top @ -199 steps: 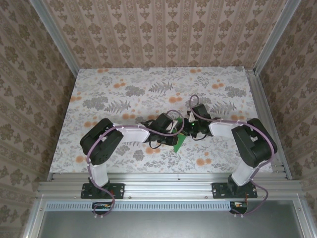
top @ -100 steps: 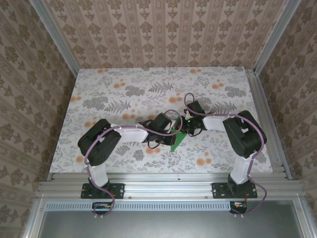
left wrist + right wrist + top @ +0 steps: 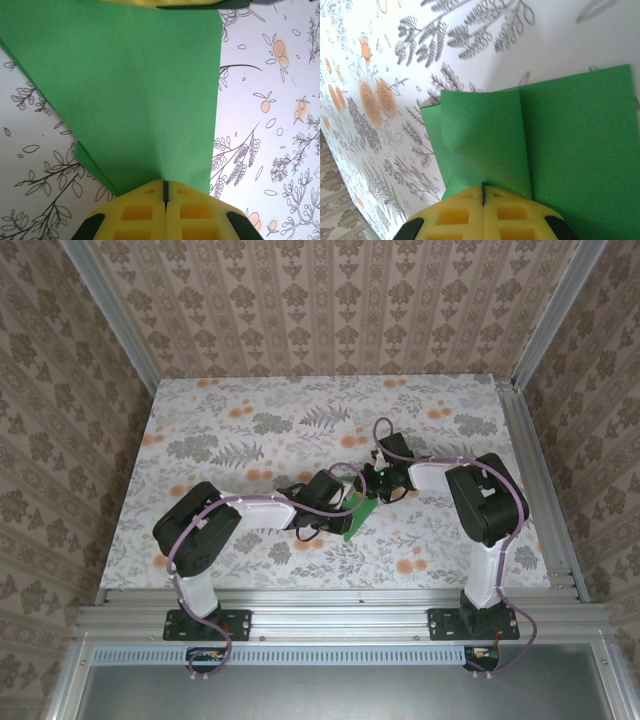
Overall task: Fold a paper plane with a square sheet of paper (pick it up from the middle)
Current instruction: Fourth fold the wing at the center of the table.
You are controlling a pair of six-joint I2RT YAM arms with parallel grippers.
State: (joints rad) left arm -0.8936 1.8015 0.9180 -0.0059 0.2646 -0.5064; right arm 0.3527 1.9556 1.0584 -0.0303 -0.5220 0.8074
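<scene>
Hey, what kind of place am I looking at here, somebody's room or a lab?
Most likely a robot test cell, not a lived-in room. Patterned walls box in a floral table inside an aluminium frame, and a left arm and right arm bolted at its near edge hold green paper.

**Top external view:** fixed high above and behind the two arm bases, looking down and forward over the whole grey-and-orange floral-printed table (image 3: 220, 430) from far off.

**Left wrist view:** set close behind its own yellow jaws, looking along them at the creased bright-green paper sheet (image 3: 135, 90) directly ahead.

**Right wrist view:** equally close behind its own jaws, facing that sheet (image 3: 570, 135).

**Shared field:** all three views take in the green sheet (image 3: 358, 522) and the table print beside it.
</scene>
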